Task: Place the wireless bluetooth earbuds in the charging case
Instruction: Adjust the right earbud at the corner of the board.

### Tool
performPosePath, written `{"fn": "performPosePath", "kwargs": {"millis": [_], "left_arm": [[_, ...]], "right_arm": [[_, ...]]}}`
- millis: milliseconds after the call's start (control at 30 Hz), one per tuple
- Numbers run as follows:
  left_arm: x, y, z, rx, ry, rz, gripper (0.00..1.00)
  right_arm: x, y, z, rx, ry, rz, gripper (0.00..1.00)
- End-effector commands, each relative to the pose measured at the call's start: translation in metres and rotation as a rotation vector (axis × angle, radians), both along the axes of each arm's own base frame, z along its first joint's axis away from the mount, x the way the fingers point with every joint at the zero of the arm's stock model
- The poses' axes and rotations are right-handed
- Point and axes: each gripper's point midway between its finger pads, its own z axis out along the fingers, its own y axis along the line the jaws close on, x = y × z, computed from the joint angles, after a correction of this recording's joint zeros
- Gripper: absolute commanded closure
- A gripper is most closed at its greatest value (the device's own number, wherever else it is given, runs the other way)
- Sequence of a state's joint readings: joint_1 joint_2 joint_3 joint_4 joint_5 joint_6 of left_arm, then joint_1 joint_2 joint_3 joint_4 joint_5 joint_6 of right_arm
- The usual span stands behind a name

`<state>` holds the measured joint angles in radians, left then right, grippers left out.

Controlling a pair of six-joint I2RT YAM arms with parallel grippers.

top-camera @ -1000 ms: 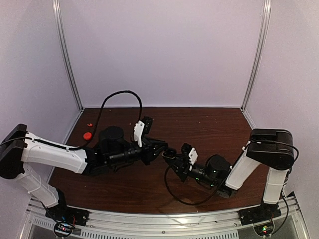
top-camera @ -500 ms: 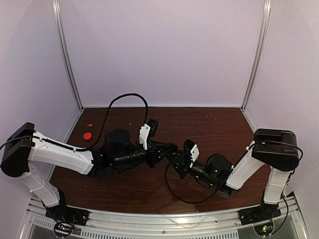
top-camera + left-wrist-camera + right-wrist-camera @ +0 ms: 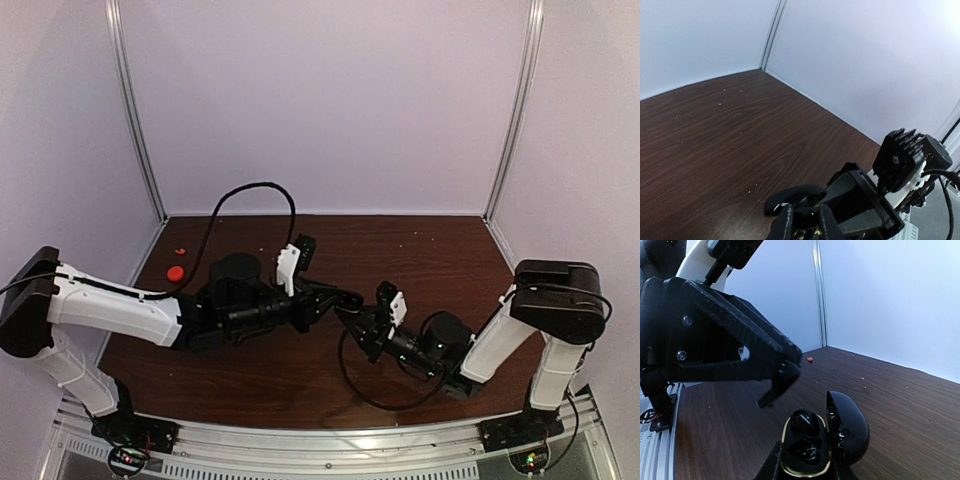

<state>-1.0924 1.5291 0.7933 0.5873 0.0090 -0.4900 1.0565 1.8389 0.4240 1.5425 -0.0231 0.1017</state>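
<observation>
At the far left of the counter (image 3: 440,250) lie a larger red bit (image 3: 176,272) and, just beyond it, a smaller red bit (image 3: 181,251), well apart from both arms. I take the larger one for the red earbud, though it is too small to be sure. The left arm stretches low across the counter toward the middle, a black cable (image 3: 250,188) arching over it. The left hand (image 3: 343,298) has its two tips slightly apart, hanging just above and to the left of the charging case (image 3: 783,450). Whether anything tiny is pinched between them cannot be told. The case sits near the middle of the counter, clamped between the fingers of the right hand (image 3: 362,325). The opening is turned up toward the left hand and the lid (image 3: 850,427) swung back to the right. That seems meant to steady the case and offer its sockets from above. A rounded black shape (image 3: 805,421) rests inside the gold rim, probably the black earbud, already seated. The open lid stands close beside the sockets, and the two hands crowd each other here, so any approach looks tight. A second cable (image 3: 345,375) loops on the counter beside the right arm.
</observation>
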Motion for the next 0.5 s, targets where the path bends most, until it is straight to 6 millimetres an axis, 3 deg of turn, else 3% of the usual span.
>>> {"fn": "performPosePath", "kwargs": {"millis": [0, 167, 467], "left_arm": [[0.01, 0.034, -0.011, 0.143, 0.073, 0.105, 0.82], [0.003, 0.071, -0.064, 0.454, 0.211, 0.136, 0.82], [-0.032, 0.086, -0.148, 0.66, 0.483, 0.059, 0.82]], "right_arm": [[0.006, -0.037, 0.021, 0.08, -0.001, -0.078, 1.0], [0.004, -0.065, 0.017, 0.045, 0.021, -0.113, 1.0], [-0.002, -0.076, 0.023, 0.015, 0.012, -0.108, 1.0]]}}
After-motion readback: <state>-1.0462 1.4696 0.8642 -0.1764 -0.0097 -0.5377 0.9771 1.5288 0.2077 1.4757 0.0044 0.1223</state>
